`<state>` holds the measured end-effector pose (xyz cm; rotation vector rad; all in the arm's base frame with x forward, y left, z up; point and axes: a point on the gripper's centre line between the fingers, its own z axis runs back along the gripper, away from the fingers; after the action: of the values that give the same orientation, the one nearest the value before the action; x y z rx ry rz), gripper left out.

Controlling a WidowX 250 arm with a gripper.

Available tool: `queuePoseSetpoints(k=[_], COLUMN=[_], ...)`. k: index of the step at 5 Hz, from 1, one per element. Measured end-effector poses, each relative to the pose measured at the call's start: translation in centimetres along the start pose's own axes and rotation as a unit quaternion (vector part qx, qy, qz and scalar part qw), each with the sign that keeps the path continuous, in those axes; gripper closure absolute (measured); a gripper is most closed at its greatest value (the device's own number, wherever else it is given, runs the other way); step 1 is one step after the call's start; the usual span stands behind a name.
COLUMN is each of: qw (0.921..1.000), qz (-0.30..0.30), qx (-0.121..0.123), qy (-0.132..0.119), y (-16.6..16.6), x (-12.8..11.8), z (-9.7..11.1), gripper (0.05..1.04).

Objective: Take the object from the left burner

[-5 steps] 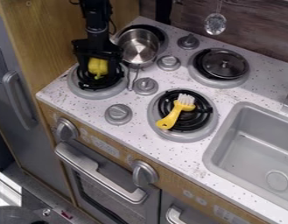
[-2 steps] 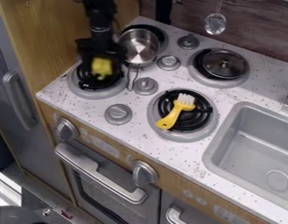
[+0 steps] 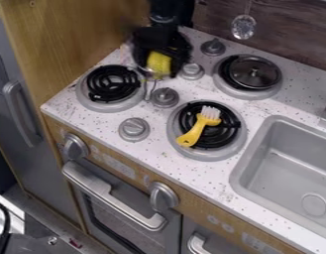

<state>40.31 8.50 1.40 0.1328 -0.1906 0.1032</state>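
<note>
Moved since the earlier frames: the black two-finger gripper point(image 3: 159, 59) and the chunky yellow object point(image 3: 158, 65), which travelled together from over the left burner point(image 3: 112, 105), black coil in a grey ring, towards the back of the stove. Grip: jaws clamped on the object, one on either side of it. I judge the pick done and the lift under way.

Handling notes for this step: I want pressure held constant and the wrist level, with height gained before any more sideways travel. The thin metal pot handle point(image 3: 152, 90) lies just below the jaws in my view, so a low path could snag it or knock the pot. The ridged grey knob point(image 3: 191, 71) sits just beside the jaws, another thing to pass over, not through. Slow, even speed should keep the object from twisting in the grip; a jerk is the likeliest way to lose it.

Position: the object is between the jaws, its lower part poking out beneath them. The left burner lies nearer the camera than the jaws and off towards the wooden side panel point(image 3: 66, 34); the object is off it.
</note>
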Motion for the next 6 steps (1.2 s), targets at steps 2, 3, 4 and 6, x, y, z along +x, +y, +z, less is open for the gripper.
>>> queuePoseSetpoints(k=[2, 3, 4, 6], qw=[0.9968, 0.9961, 0.996, 0.993], qz=[-0.045, -0.046, -0.038, -0.028], qx=[-0.053, -0.055, -0.057, -0.053], qy=[0.039, 0.051, 0.058, 0.102], y=[-4.5, -4.4, -3.9, -3.5], x=[0.5, 1.1, 1.3, 0.2], z=[-3.8, -5.1, -5.4, -3.7], gripper=[0.181, 0.181, 0.139, 0.085])
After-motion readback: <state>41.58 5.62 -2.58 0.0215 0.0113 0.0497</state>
